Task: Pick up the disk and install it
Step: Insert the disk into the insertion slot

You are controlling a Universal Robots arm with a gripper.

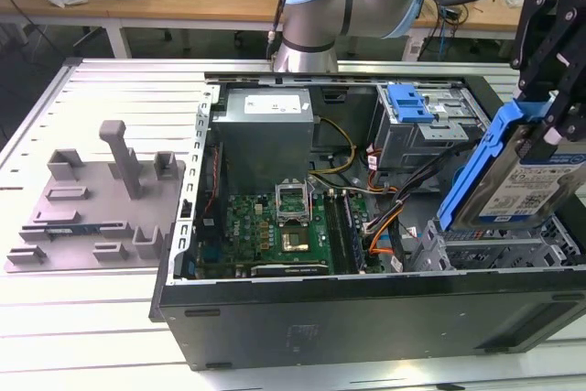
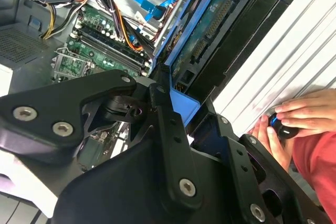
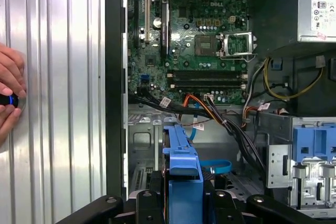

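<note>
Grasp: the gripper (image 1: 554, 121) is seen clamped on the disk (image 1: 515, 180), with its black fingers (image 1: 538, 70) closed on the drive's upper end.
Disk position: the disk is held tilted and clear of every surface, above the metal drive cage (image 1: 494, 249) at the exterior view's right end of the open computer case (image 1: 366, 322). Whether its lower edge touches the cage cannot be told.
Bracket: a blue bracket (image 1: 476, 167) is fitted along the disk's long edge. In the first wrist view its blue end tab (image 3: 184, 163) is framed between the gripper's black links.
Underside: in the second wrist view the disk's circuit board (image 2: 210, 24) is seen from a steep angle, bordered by the blue plastic.
Case interior: a green motherboard (image 1: 284, 226) lies flat on the case floor. A grey power supply (image 1: 265, 125) is mounted just beside it, on the side nearer the arm's base. Orange and black cables (image 3: 210, 111) are strung from the board toward the drive bays.
Far bay: a blue latch (image 1: 409, 103) is fitted on the bay at the far side of the case.
Table: the case is set on a slatted metal table (image 1: 92, 318). A grey fixture plate (image 1: 101, 199) with upright pegs lies at the exterior view's left, apart from the case.
Person: a hand (image 2: 294, 119) is rested on the table beside the case, closed round a small black-and-blue object (image 2: 281, 127).
</note>
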